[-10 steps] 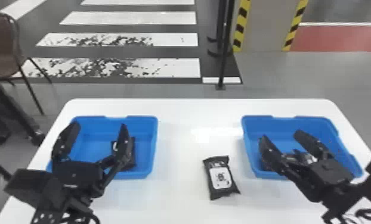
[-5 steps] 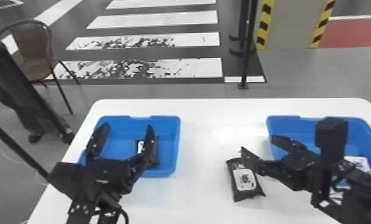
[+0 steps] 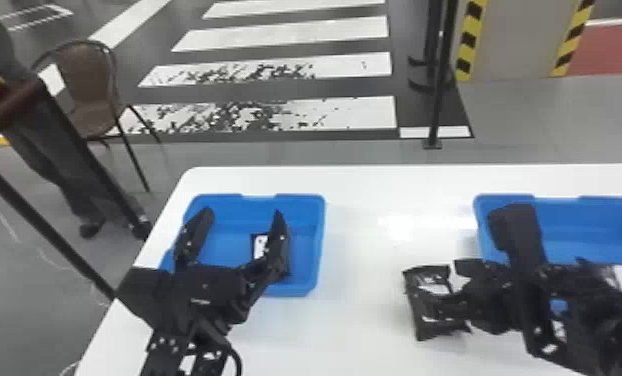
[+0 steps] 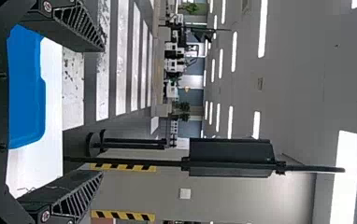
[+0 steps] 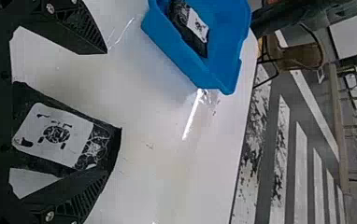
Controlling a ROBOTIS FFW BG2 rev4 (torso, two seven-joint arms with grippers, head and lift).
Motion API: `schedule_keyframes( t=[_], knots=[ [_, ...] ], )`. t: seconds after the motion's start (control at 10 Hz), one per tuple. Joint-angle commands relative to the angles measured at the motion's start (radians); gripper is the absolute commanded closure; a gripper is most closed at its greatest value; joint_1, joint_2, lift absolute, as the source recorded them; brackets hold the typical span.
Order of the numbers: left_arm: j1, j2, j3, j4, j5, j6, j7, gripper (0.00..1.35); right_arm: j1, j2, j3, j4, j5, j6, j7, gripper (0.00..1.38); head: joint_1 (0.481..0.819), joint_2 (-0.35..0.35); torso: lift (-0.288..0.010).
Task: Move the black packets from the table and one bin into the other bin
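One black, white-labelled packet (image 5: 196, 29) is in the left blue plastic bin (image 3: 318, 240); right of that bin, another (image 5: 50, 135) awaits transfer from the white counter (image 3: 365, 320), between the right gripper's (image 5: 105, 112) open fingers; the left gripper's (image 4: 102, 111) are also apart

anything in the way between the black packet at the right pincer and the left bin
Only the raised wall of the left bin stands before the packet; the left pincer hangs over that bin. Nothing else visible is in the way.
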Motion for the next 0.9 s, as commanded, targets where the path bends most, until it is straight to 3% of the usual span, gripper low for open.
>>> schedule_keyframes(
  t=[0.0, 0.8],
  knots=[
    [-0.003, 0.001, -0.002, 0.0, 0.003, 0.006, -0.002, 0.1, -0.03, -0.002, 0.023, 0.03, 0.005, 0.048, 0.0, 0.1, 0.695, 0.183, -0.11],
    [-0.006, 0.002, -0.006, 0.0, 0.013, 0.028, -0.006, 0.1, -0.153, -0.006, 0.119, 0.165, 0.029, 0.126, -0.008, 0.1, 0.695, 0.173, -0.11]
  ],
)
